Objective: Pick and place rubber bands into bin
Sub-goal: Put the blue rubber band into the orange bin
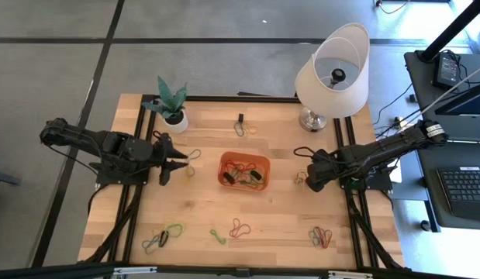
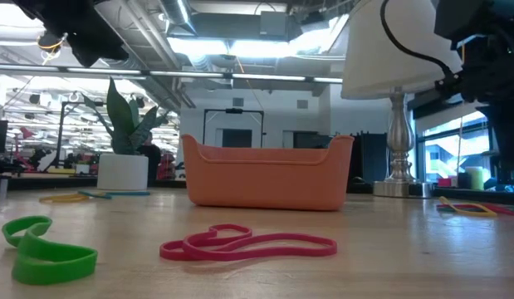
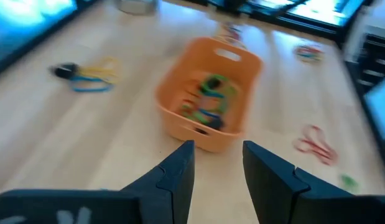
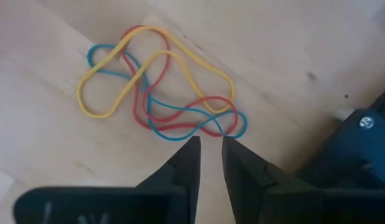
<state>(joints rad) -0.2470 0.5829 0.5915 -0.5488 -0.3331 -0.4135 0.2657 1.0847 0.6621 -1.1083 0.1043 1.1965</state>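
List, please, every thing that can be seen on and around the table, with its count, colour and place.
small shallow orange plastic bin: one, table centre, several bands inside.
thin elastic rubber bands: many. Yellow, red and blue tangle under the right gripper; red loops and green loops near the front edge; more red ones at front right; a yellowish bunch by the left gripper.
white-shaded lamp with silver base: one, back right.
green plant in white pot: one, back left.
wooden table: one, light brown.
left gripper: open, left of the bin.
right gripper: narrowly open, empty, above the tangle.
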